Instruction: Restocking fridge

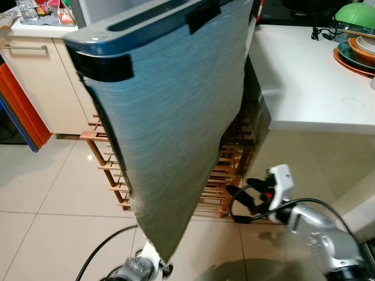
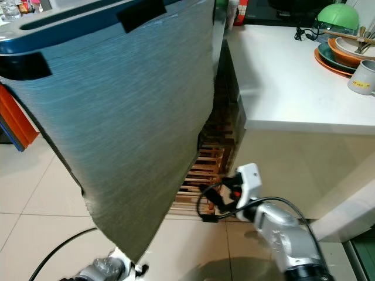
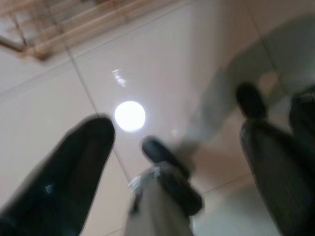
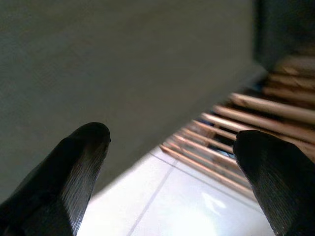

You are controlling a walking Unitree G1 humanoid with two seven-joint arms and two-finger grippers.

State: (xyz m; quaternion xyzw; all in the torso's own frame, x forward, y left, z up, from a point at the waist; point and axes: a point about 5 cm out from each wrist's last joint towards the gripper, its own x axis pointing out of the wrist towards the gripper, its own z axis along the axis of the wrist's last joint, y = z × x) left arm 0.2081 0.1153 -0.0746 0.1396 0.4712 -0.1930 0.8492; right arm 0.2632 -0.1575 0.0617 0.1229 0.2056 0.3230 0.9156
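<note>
The fridge door [image 1: 176,117], grey with a dark blue top edge [image 1: 146,20], stands swung out toward me and blocks most of the fridge's inside. My right gripper [image 1: 241,196] is low at the right, near the door's lower corner. It is open, and its wrist view shows two spread fingers [image 4: 83,147] with the grey door face [image 4: 128,64] just ahead and nothing between them. My left arm [image 1: 137,269] hangs below the door's bottom edge. The left gripper [image 3: 177,132] is open and empty over the floor tiles.
A wooden slatted rack [image 1: 222,175] stands on the floor behind the door. A white counter [image 1: 304,76] on the right holds stacked plates, a green bowl [image 1: 354,17] and a mug [image 2: 363,76]. A beige cabinet [image 1: 53,82] and an orange panel [image 1: 20,105] are on the left.
</note>
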